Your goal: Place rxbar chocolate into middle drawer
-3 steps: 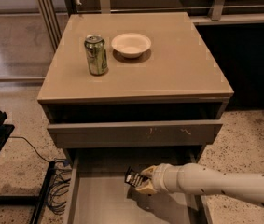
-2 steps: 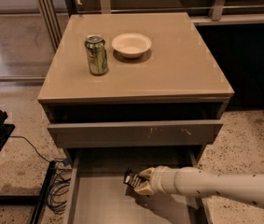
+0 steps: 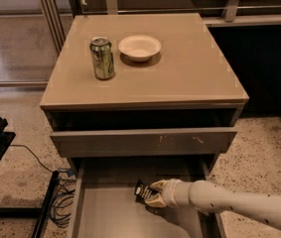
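Progress: rxbar chocolate [image 3: 142, 190] is inside the open middle drawer [image 3: 105, 212], low over its floor, not yet let go | Left: release, then withdraw, by my judgement | Jaws: mine, reaching in from the right, pinching the bar's right end, holding it tilted | Table [image 3: 194, 73]: green can [image 3: 103, 58], bowl [image 3: 139, 47].

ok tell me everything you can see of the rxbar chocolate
The rxbar chocolate is a small flat black wrapper with pale lettering. Only its left end shows; the rest sits between the tan fingers of the gripper, which is shut on it. It is tilted, inside the open middle drawer, near the middle of its width. Whether it touches the drawer floor cannot be told.
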Robot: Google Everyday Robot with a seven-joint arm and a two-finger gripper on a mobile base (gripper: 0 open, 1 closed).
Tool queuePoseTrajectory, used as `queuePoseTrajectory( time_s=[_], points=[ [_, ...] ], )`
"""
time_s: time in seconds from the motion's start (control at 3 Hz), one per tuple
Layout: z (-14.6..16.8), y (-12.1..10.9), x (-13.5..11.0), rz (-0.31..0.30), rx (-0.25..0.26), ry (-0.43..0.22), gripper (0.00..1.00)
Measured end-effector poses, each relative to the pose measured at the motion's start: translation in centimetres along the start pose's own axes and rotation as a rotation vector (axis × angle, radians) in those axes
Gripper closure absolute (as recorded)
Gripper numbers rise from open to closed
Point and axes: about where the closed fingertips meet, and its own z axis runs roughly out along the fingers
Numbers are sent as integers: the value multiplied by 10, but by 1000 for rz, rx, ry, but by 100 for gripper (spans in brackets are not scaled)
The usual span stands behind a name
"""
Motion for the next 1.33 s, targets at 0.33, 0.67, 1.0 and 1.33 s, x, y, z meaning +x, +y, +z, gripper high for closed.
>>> queuePoseTrajectory(
  time_s=[0.33, 0.67, 1.0, 1.33],
  points=[
    [2, -8, 21, 27, -11, -2, 89],
    [3, -8, 22, 29, -12, -3, 72],
    [3, -8, 22, 29, -12, -3, 48],
    [3, -8, 22, 29, -13, -3, 25]
  ],
)
